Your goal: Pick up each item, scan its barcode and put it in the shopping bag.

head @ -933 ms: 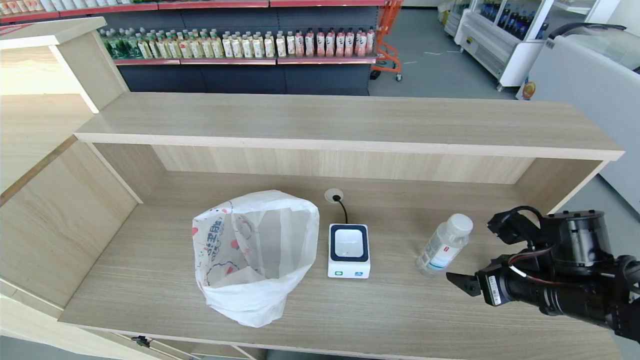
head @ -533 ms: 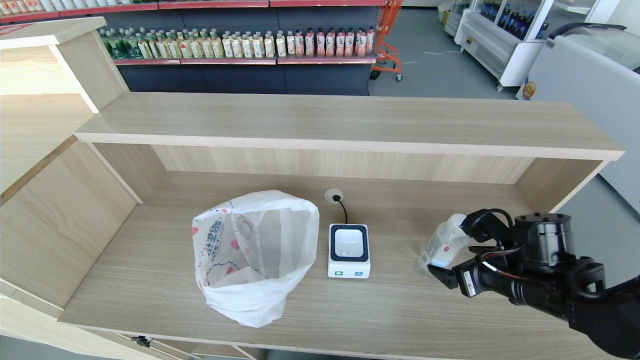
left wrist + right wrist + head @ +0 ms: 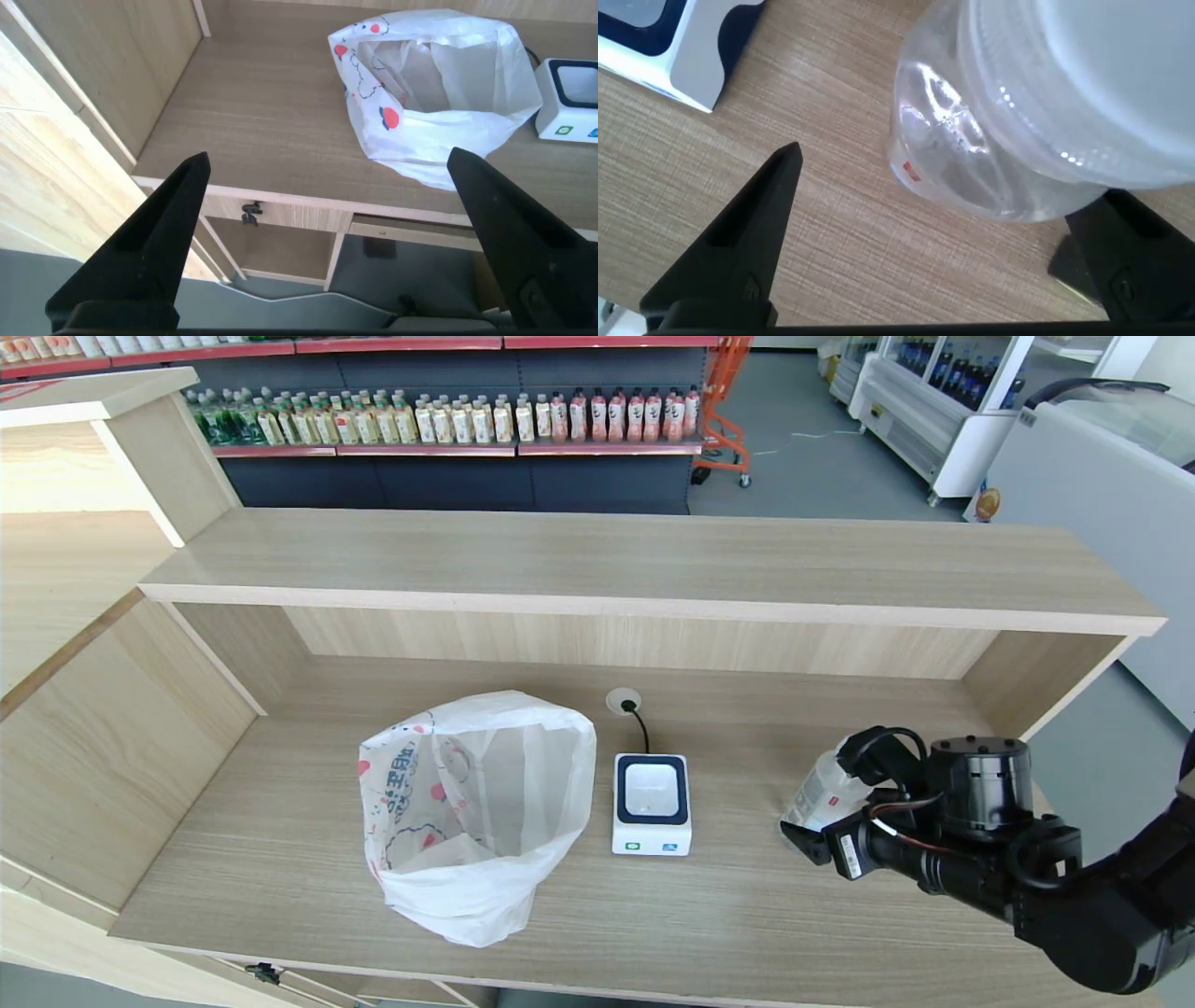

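Observation:
A clear plastic bottle (image 3: 814, 795) with a white cap and a label stands on the wooden counter (image 3: 700, 924), right of the scanner. My right gripper (image 3: 831, 799) is open, with one finger on each side of the bottle and its cap hidden behind the wrist. In the right wrist view the bottle (image 3: 1008, 121) sits close between the two dark fingers (image 3: 738, 247). The white shopping bag (image 3: 476, 812) stands open left of the scanner (image 3: 652, 803). My left gripper (image 3: 318, 247) is open and holds nothing, off the counter's front left edge, with the bag (image 3: 439, 93) beyond it.
The scanner's black cable (image 3: 639, 728) runs to a hole at the back of the counter. A raised wooden ledge (image 3: 653, 569) and side walls enclose the work surface. Store shelves with drink bottles (image 3: 448, 420) stand behind. Bare counter lies in front of the scanner.
My right gripper has moved left toward the bottle and now straddles it. The bottle, the bag and the scanner have stayed in place.

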